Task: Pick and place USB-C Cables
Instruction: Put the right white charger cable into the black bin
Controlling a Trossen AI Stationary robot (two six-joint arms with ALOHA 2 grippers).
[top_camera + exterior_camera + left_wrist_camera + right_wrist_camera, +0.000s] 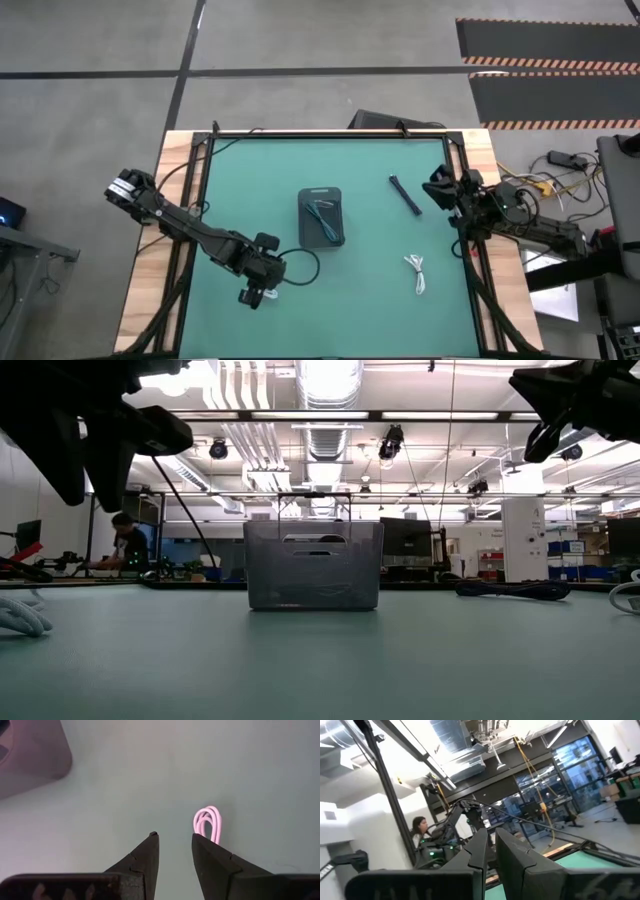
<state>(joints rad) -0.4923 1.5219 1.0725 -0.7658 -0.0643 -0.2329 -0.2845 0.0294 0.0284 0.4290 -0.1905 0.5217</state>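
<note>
A white coiled cable [207, 821] lies on the green mat just beyond my left gripper's fingertips; it also shows in the low view [20, 615]. My left gripper [174, 839] is open and empty above the mat, at the near left [254, 294]. Another white cable [417, 271] lies near right. A dark cable [404, 194] lies far right. A blue-green cable [323, 217] lies in the grey tray [321, 193]. My right gripper [491, 840] is shut and empty, raised at the table's right edge [437, 189].
The grey tray stands mid-table and shows as a mesh-walled box in the low view [312, 565]. Bare mat lies between the tray and the cables. A person sits at a desk in the room beyond the table [128, 545].
</note>
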